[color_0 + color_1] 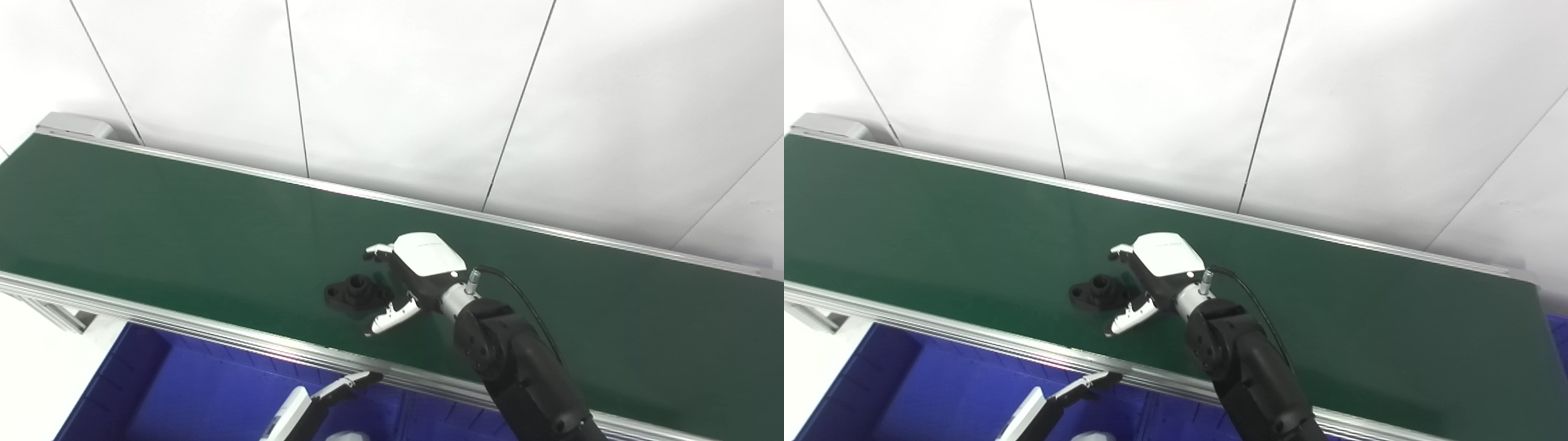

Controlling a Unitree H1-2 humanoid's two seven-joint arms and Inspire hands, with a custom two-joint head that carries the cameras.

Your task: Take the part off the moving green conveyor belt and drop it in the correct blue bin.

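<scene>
Step in hand: reach-to-grasp, nothing picked yet. The part — black, flat base with a short round boss sticking up — lies on the green conveyor belt, toward the belt's near rail and roughly mid-length. The right hand is over the belt just beside the part on its right, fingers spread wide with the thumb low on the near side and the other fingers on the far side, so the part sits at the mouth of the open grip. The hand holds nothing; whether any fingertip already touches the part cannot be told, since the palm shadows that edge.

The left hand is below the belt's near rail, over the blue bin, only partly in frame — fingers look extended but its full state cannot be told; it holds nothing visible. A pale rounded thing shows at the frame's bottom edge inside the bin, too cut off to identify.

Next move, as a judgement: slide the right hand left so the part sits fully between thumb and fingers, close on the base or boss, lift clear. The belt moves per the task, so timing matters — a late close would clip the edge and spin the part. Which bin is correct cannot be judged from here
</scene>
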